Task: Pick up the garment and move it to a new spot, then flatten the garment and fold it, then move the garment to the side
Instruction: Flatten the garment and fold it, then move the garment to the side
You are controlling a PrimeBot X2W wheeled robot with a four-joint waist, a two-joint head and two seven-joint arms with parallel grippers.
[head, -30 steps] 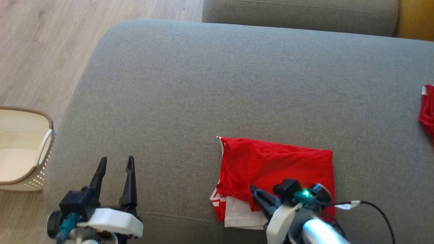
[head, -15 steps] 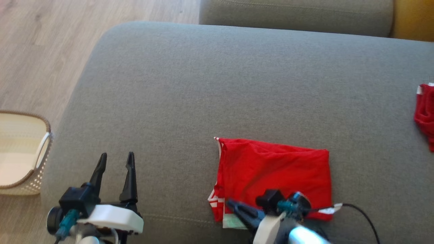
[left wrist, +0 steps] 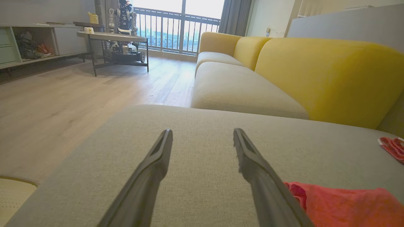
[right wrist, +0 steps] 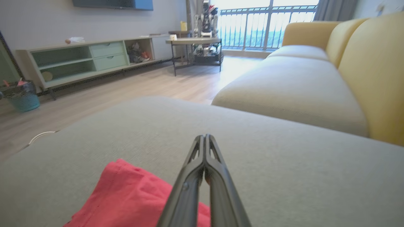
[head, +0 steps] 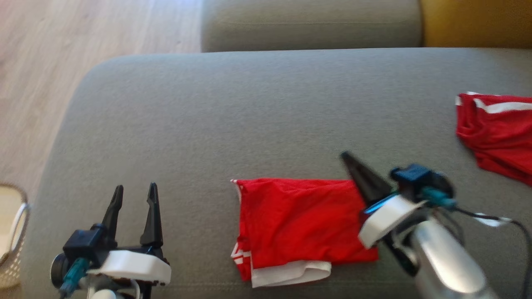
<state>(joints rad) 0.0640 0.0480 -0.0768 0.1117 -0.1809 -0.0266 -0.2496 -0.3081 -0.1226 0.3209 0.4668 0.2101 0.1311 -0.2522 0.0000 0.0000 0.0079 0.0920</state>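
basket, cream woven plastic [head: 12, 270], far left, inside hidden; left gripper [head: 135, 189] spread wide, right gripper [head: 346, 157] pinched closed, empty, by folded red garment [head: 299, 220].

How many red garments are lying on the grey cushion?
2. The folded garment lies near the cushion's front edge; the second garment lies at the far right, partly cut off by the picture's edge.

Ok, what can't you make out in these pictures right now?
Folded red garment: part of its right edge is hidden behind the right gripper, head view.
Second red garment: cut off by the head view's right edge.
Basket: cut off at the head view's left edge; inside unseen.
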